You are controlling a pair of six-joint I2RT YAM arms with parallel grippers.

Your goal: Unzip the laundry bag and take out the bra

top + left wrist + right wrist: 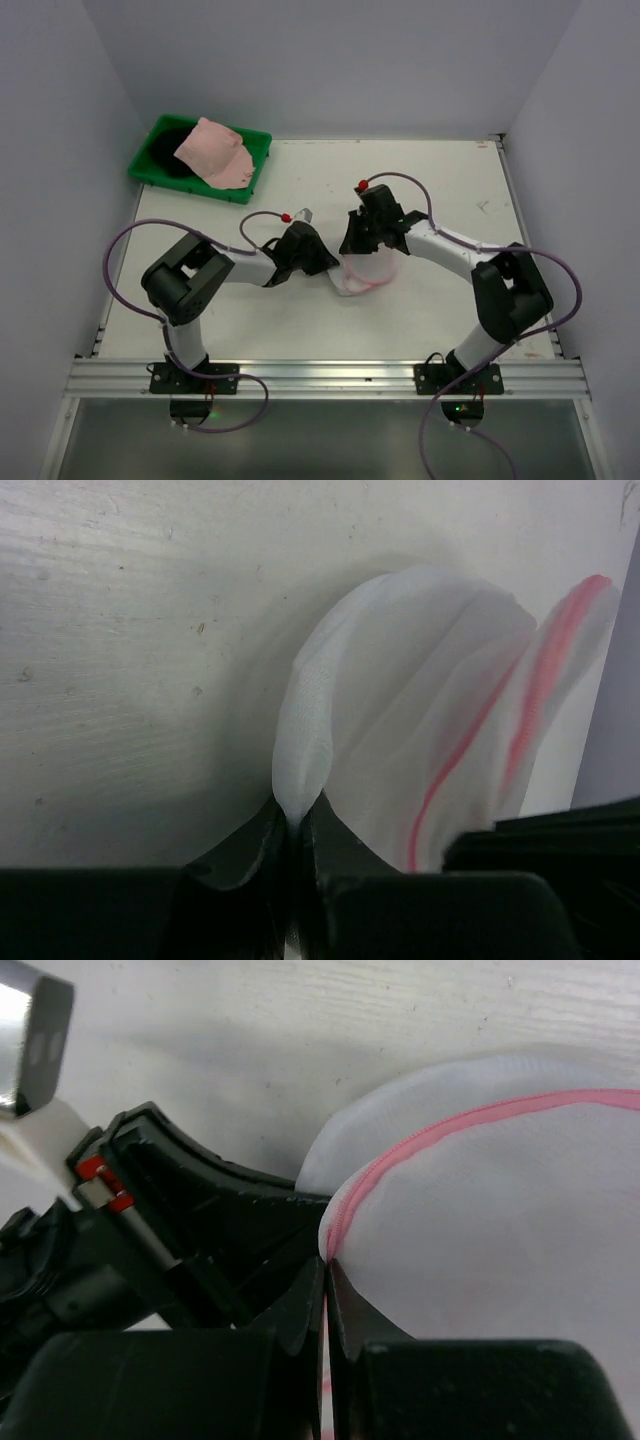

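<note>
The left gripper (294,826) has its two black fingers (250,855) pressed together on a narrow fold of the laundry bag (420,700), a rounded pouch of translucent white mesh. The pinched fold rises straight ahead of the fingertips, and the rest of the bag billows ahead and to their right. Two pink zipper lines (540,680) run along that right-hand part. A black housing (560,830) sits just right of the fingers, touching the mesh. The white, scuffed wooden table (130,630) spreads ahead and left.

laundry bag (400,710) — sheer mesh cloth; table (120,630) — matt
</note>
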